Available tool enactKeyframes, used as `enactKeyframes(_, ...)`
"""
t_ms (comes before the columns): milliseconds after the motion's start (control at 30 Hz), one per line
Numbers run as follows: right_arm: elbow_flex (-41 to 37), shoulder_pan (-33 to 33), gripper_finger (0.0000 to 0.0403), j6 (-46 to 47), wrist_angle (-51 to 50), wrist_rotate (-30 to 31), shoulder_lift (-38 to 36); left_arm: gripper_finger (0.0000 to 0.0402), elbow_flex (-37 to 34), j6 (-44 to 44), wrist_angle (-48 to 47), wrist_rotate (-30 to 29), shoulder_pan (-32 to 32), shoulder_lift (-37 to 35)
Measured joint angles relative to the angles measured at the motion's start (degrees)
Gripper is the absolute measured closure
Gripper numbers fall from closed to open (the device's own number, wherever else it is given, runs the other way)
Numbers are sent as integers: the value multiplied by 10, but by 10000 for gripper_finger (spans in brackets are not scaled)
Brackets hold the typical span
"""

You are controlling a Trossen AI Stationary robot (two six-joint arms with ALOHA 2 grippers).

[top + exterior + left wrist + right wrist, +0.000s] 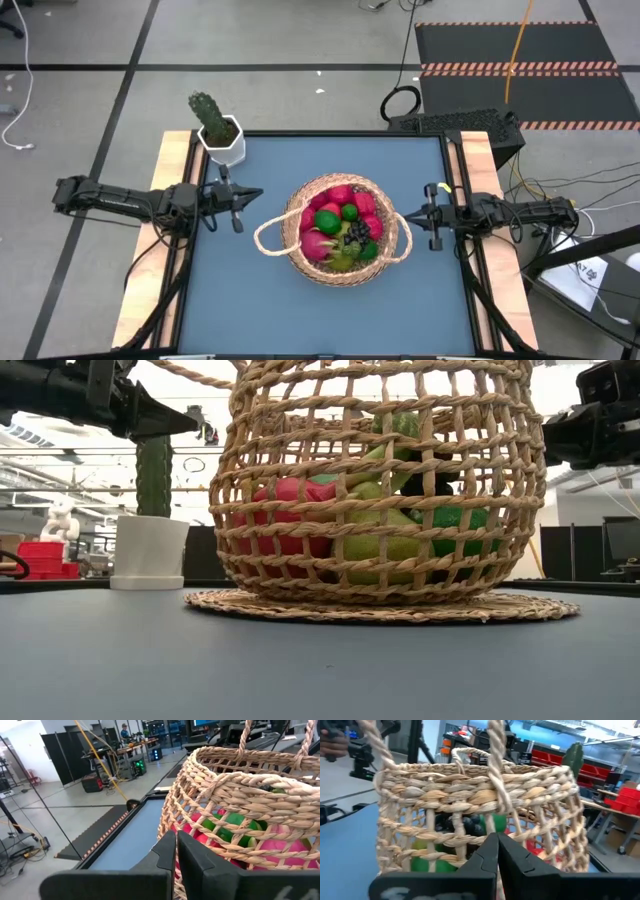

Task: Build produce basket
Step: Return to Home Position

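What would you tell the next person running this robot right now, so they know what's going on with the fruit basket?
Left gripper: shut, empty, raised off the table on the left of the basket.
Right gripper: shut, empty, raised on the basket's right, close to its handle.
Things: the basket stands mid-table. All the produce in view lies inside it. The potted cactus stands at the table's far left corner.
Done: loading looks finished.
Left: probably only parking both arms. No fruit shows outside the basket.

Left hand (243, 206), right hand (420, 215) closed.
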Motion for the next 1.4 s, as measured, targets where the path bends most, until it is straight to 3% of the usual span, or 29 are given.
enactKeyframes(167, 0, 0, 403, 8, -3, -26, 0, 380, 0, 1, -17, 1, 0, -24)
enactKeyframes(300, 0, 0, 403, 28, -4, -26, 3, 380, -2, 1, -44, 40, 0, -65)
enactKeyframes(667, 0, 0, 403, 32, -1, -25, 3, 381, -93, -3, -11, 111, 0, -162)
enactKeyframes(933, 0, 0, 403, 33, 0, -24, 3, 396, -128, 13, 2, 142, 0, -170)
enactKeyframes(1400, 0, 0, 403, 33, 1, -24, 3, 396, -152, 29, -8, 141, 0, -184)
